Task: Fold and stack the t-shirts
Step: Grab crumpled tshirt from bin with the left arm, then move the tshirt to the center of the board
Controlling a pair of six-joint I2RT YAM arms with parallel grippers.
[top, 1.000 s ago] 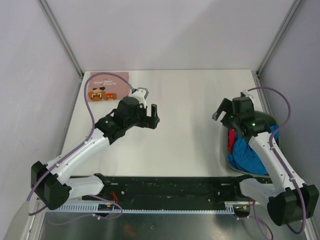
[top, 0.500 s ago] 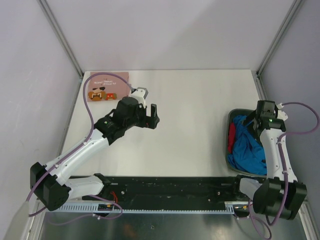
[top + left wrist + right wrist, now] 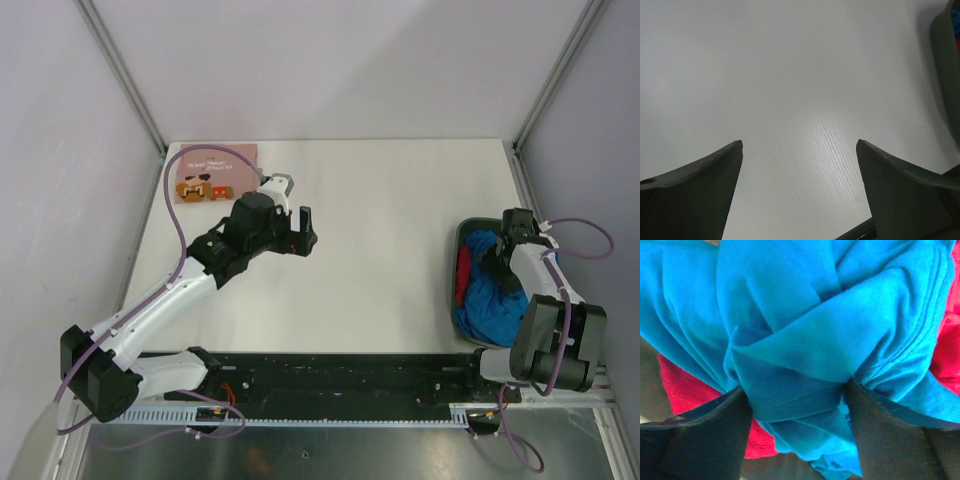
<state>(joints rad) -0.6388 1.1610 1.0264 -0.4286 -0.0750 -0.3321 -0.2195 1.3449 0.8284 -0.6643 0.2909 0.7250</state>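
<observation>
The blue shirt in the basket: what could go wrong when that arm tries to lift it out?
The right gripper has its open fingers astride one bunched fold of the blue t-shirt, so a pinch may slip or lift it crumpled. The red t-shirt lies under and beside it and could be dragged out too. The basket sits near the right edge of the table; a snagged pull might shift it.

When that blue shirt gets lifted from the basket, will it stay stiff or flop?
Probably floppy: the blue shirt lies in soft crumpled folds. It likely hangs and stretches out when raised. It may drag along the red shirt touching it.
</observation>
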